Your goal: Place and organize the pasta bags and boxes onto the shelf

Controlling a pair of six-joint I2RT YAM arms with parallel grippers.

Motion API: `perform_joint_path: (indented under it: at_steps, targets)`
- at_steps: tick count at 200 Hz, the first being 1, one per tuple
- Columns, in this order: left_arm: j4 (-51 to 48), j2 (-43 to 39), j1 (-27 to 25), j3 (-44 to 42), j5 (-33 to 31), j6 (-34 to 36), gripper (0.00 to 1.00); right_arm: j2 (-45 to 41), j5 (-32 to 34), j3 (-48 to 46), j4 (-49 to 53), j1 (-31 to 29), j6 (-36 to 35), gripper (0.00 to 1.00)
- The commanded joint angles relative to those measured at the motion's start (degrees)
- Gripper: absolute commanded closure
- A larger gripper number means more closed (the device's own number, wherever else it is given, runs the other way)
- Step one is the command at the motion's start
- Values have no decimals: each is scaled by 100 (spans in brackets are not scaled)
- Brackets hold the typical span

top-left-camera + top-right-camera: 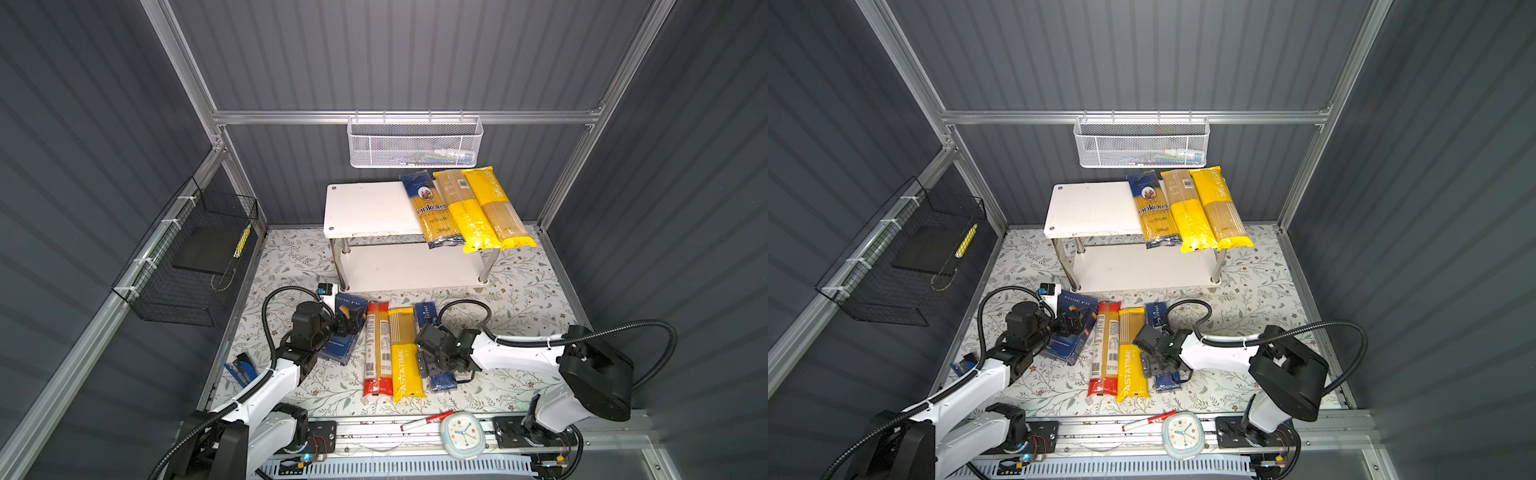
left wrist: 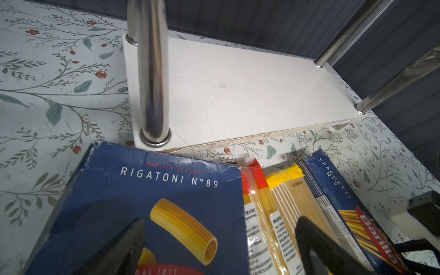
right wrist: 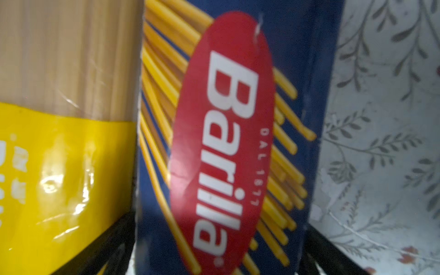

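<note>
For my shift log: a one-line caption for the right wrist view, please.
Open right gripper straddles the Barilla spaghetti box, flat on the floral mat beside a yellow spaghetti bag.

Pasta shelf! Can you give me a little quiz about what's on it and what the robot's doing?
1. How many bags lie on the shelf's top board?
2. True or false: the rigatoni box lies on the table.
3. The open right end effector straddles which? A: spaghetti box. B: clock. C: red pen.
Key: 1 three; 2 true; 3 A.
</note>
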State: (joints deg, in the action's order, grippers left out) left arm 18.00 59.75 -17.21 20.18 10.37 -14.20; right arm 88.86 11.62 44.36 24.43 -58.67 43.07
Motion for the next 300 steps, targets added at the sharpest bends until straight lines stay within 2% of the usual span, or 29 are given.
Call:
perform_joint_path:
  at_steps: [1,48,137,210,260,300]
  targets:
    - [-8,-78,-10,91,78,16,1,1,-56,-232,92,-30,175,2]
    - [-7,-60,-10,98,86,13,1,-33,-230,-340,-512,-30,228,10]
    - [11,-42,-10,95,77,-4,0,-626,-15,-398,-378,-28,429,29]
    - [39,-35,-15,91,108,-25,0,-1512,163,-456,-473,-30,443,56]
    - [29,41,-6,109,79,-4,0,-1957,323,-187,-352,-16,191,70]
    - [11,-85,-10,78,33,-4,1,-2384,471,-24,-248,-18,3,77]
